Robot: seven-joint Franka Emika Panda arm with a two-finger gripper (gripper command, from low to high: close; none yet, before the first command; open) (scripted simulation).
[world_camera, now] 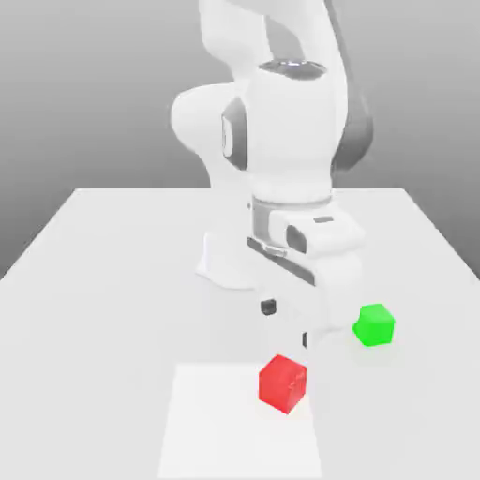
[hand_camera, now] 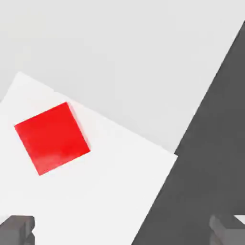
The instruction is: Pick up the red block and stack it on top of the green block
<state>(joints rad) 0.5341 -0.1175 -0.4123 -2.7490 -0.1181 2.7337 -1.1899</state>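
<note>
Red and still unlifted, the red block (world_camera: 283, 382) sits on the table (world_camera: 84, 281), on a paler white patch (world_camera: 216, 422) near the front edge. Just up from it in the exterior view, the gripper (world_camera: 287, 323) hangs above the surface with its fingers spread wide and nothing between them; the hand view shows the block (hand_camera: 51, 138) off to one side of the fingertips (hand_camera: 17, 228), not between them. Toward the exterior view's right, the green block (world_camera: 374, 325) rests bare-topped, near the red one. By my reading nothing is done: centring, grasping, lifting and stacking all remain.
</note>
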